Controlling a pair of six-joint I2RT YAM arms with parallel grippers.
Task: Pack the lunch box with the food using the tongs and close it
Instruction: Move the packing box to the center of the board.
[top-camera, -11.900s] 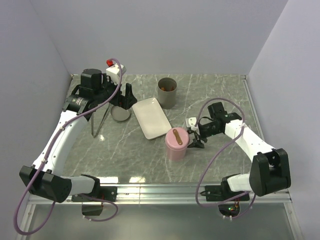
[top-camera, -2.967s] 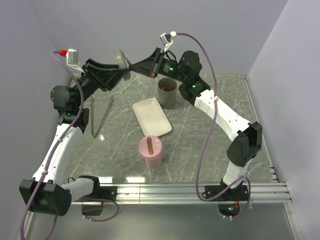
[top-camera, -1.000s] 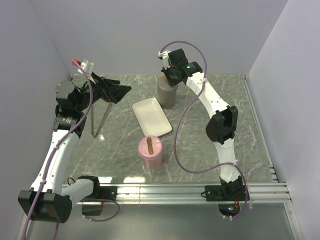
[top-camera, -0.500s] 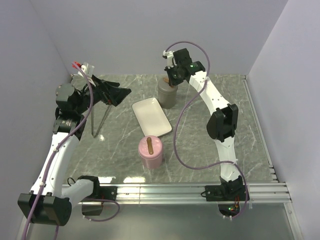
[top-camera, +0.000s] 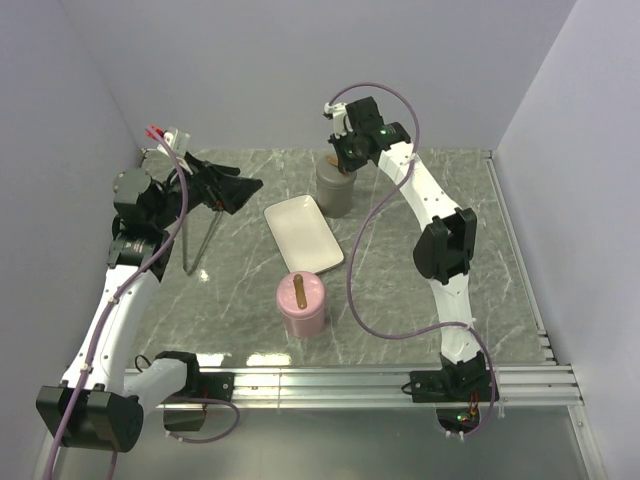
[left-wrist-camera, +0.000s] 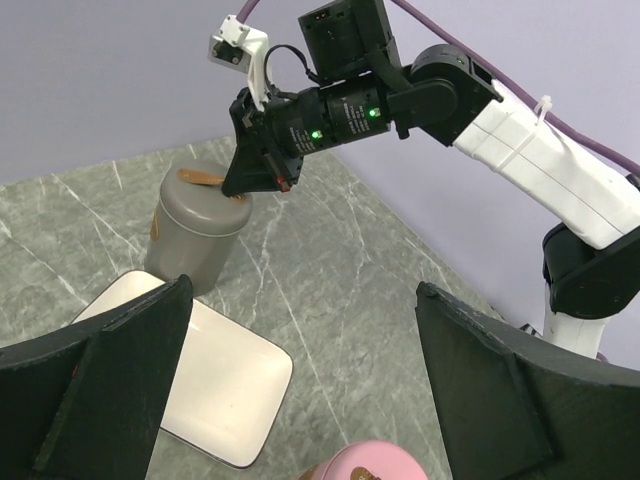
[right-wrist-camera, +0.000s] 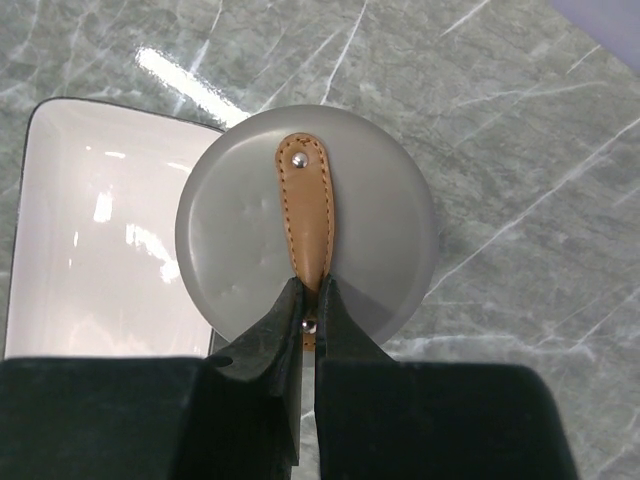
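1. right gripper (right-wrist-camera: 308, 303): jaws pinched narrow on the near end of the tan leather strap (right-wrist-camera: 305, 210) that runs across the round grey lid (right-wrist-camera: 380, 220).
2. the lid covers the mouth of the dark grey cylindrical lunch box (left-wrist-camera: 190, 245), which stands at the far side of the marble table, just beyond the flat white rectangular tray (right-wrist-camera: 60, 240). from the left wrist view the lid looks about level; i cannot tell whether it is fully seated.
3. food: none visible anywhere. the tray is bare, so it is presumably inside the box.
4. left gripper (top-camera: 238, 187): spread wide, holding nothing, raised above the table's left side. the slim silver metal tongs (top-camera: 188, 255) lie on the table below it, well apart from the box.
5. a pink cylindrical canister (top-camera: 302, 305) stands nearer the bases, clear of the work.
6. judged step: closing. to do it well:
   - push straight down through the strap so the rim settles evenly all round
   - avoid any sideways pull, since the grip is off-centre and could tilt the lid
   - release only once it sits flush, then lift straight up
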